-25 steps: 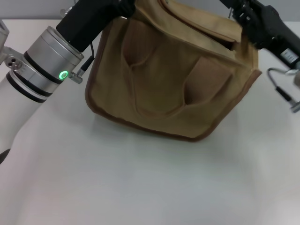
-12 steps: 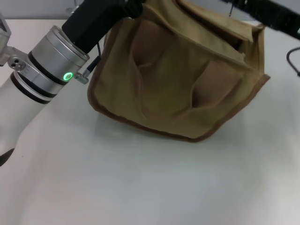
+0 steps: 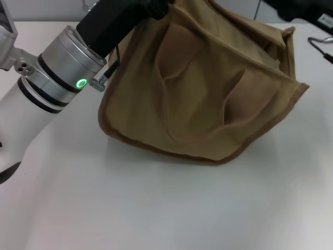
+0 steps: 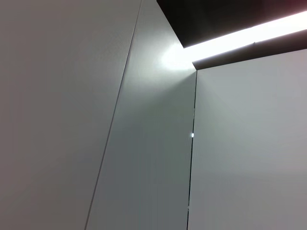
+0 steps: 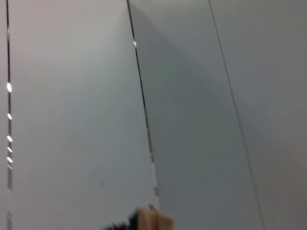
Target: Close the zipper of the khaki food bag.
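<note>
The khaki food bag [image 3: 208, 88] is held up over the white table [image 3: 156, 208] in the head view, with its two front pouch pockets and U-shaped handle facing me. Its right end is tipped up. The zipper line and its pull tab lie on the bag's top and do not show. My left arm [image 3: 62, 78] reaches from the left to the bag's top left corner, where its black gripper body [image 3: 125, 15] meets the frame's top edge. My right arm shows only as a dark part [image 3: 302, 8] at the top right. A small tan scrap [image 5: 151, 219] shows in the right wrist view.
A thin cable [image 3: 322, 44] on my right arm shows at the far right. The left wrist view shows only wall panels [image 4: 144, 143] and a ceiling light strip [image 4: 240, 36]. The right wrist view shows wall panels [image 5: 192, 120].
The bag has shifted to the right and its right end shows a little lower. My left arm moved right with it. My right arm has drawn up and mostly out of the head view.
</note>
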`<state>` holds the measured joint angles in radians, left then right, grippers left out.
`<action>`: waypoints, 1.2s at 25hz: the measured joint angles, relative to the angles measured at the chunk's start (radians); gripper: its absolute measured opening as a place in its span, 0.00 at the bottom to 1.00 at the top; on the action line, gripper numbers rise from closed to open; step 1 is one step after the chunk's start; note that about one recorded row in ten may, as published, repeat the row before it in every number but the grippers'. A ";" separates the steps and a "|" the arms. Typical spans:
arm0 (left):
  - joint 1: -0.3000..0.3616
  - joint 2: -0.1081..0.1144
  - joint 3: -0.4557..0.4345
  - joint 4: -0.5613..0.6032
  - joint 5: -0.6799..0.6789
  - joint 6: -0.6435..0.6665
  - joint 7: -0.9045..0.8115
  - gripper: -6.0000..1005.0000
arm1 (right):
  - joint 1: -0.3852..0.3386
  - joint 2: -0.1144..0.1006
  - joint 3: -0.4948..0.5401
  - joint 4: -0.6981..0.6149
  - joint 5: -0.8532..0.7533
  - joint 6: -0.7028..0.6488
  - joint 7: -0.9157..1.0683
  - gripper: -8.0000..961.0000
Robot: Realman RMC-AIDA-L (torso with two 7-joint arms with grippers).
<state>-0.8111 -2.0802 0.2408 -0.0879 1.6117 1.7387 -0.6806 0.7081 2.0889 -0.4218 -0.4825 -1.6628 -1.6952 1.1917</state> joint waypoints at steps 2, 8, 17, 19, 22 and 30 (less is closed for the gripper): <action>-0.002 0.000 0.000 -0.001 0.000 0.000 0.002 0.03 | -0.001 0.001 -0.002 0.039 0.000 0.023 -0.092 0.46; -0.008 0.000 0.000 -0.002 0.000 -0.001 0.001 0.03 | -0.003 0.001 -0.003 0.131 0.002 0.041 -0.299 0.46; -0.014 0.000 0.000 -0.006 0.000 -0.001 0.002 0.03 | 0.013 0.001 -0.011 0.198 0.003 0.069 -0.394 0.45; -0.014 0.000 0.000 -0.007 0.000 -0.002 0.002 0.03 | 0.014 0.001 -0.011 0.210 0.003 0.069 -0.411 0.45; -0.016 0.000 0.000 -0.007 -0.001 -0.005 0.005 0.03 | 0.014 0.002 -0.015 0.222 0.002 0.064 -0.420 0.45; -0.019 0.000 0.000 -0.007 -0.001 -0.009 0.007 0.03 | 0.018 0.003 -0.048 0.226 0.005 0.060 -0.423 0.45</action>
<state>-0.8297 -2.0800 0.2409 -0.0952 1.6109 1.7299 -0.6736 0.7258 2.0918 -0.4695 -0.2567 -1.6582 -1.6357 0.7685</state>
